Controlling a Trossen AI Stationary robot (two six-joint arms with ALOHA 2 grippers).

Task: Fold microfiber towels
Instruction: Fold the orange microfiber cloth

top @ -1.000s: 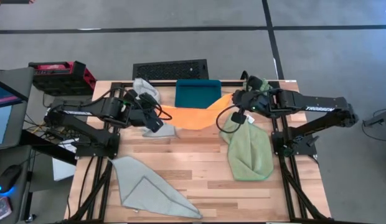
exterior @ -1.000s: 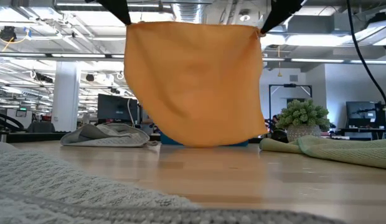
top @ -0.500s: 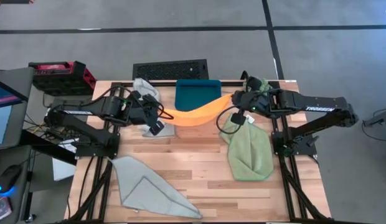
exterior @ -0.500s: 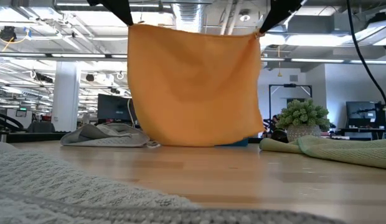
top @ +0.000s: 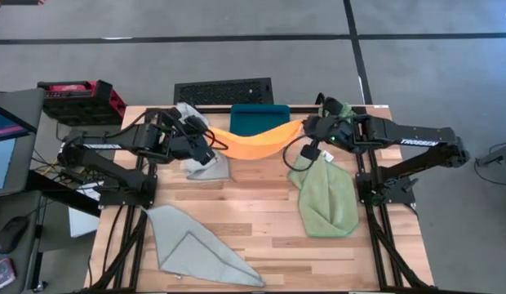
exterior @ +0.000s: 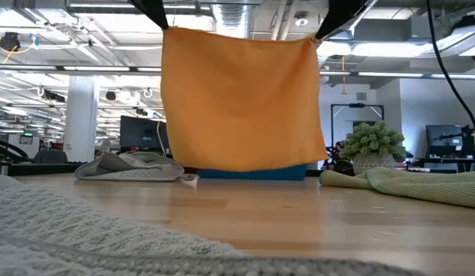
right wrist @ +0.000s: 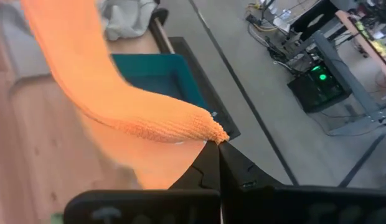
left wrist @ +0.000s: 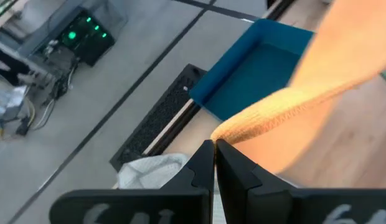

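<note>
The orange microfiber towel [exterior: 241, 100] hangs spread as a sheet between my two grippers, its lower edge [exterior: 245, 169] above the wood, in front of the teal tray [top: 257, 117]. My left gripper [top: 212, 143] and my right gripper [top: 303, 128] are each shut on an upper corner. A light green towel [top: 326, 200] lies flat at the right. One grey-blue towel [top: 196, 249] lies partly folded at the near left; another [top: 197, 122] lies crumpled at the far left. My left gripper pinches one upper corner of the orange towel [left wrist: 223, 132] between its two fingertips, slanting down from the table's left. The cloth hangs below, sagging a little toward the other corner. My right gripper pinches the other upper corner [right wrist: 213, 133] between its fingertips, slanting down from the table's right. The towel hangs below it, clear of the table.
The spiky green plant [exterior: 371, 143] stands at the far right beside my right arm. A black grate [top: 223, 90] and a red and black case [top: 77, 98] lie beyond the table's far left. Bare wood [top: 261, 220] shows in the middle.
The orange towel's hanging lower part has swung from the near side toward the far edge, over the tray's front, and its lower edge now shows higher above the wood. Both corners stay pinched. My left gripper has rolled a little.
</note>
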